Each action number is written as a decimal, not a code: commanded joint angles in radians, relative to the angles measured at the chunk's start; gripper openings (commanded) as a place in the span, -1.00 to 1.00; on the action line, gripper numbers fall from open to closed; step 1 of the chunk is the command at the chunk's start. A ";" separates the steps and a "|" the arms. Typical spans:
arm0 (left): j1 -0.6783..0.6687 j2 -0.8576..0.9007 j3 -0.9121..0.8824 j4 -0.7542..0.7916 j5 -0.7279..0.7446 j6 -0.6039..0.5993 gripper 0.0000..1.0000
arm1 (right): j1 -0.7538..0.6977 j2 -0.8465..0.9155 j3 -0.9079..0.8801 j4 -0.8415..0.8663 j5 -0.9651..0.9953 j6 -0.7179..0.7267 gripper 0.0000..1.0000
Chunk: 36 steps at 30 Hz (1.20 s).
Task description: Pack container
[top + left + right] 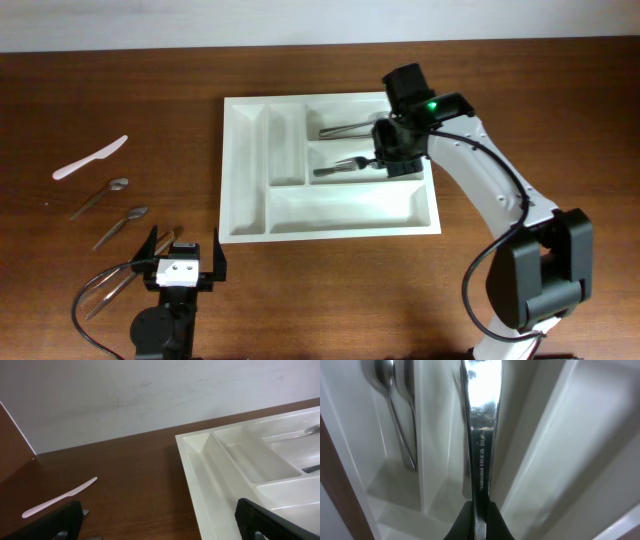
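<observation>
White rectangular plastic cutlery tray (245, 170) lies beneath your right claw (393, 160), which is clamped on a silver metal fork (345, 167). Your left claw (184, 240) sits fingers apart, nearby.

Soft, even room light; crisp from above, blurred up close.

The overhead view is evenly lit and sharp: the white cutlery tray (245, 215) is bright against the dark desk (120, 80), with faint shadows in its compartments, and a green lamp (432, 104) glows on the right arm (480, 170). The left wrist view is soft, the dark fingers (272, 527) of the left hand (158, 503) smeared at its lower corners. In the right wrist view glare flares along the fork (481, 410) handle, and the spoons (387, 390) behind are out of focus.
</observation>
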 commanded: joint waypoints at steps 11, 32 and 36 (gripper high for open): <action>-0.004 -0.009 -0.005 -0.002 -0.003 0.013 0.98 | 0.050 0.082 0.009 0.061 -0.050 0.094 -0.92; -0.004 -0.009 -0.005 -0.002 -0.003 0.013 0.98 | -0.065 0.076 0.125 0.114 -0.014 -0.401 -0.27; -0.004 -0.009 -0.005 -0.002 -0.003 0.013 0.98 | -0.151 0.069 0.290 0.050 -0.011 -0.817 0.59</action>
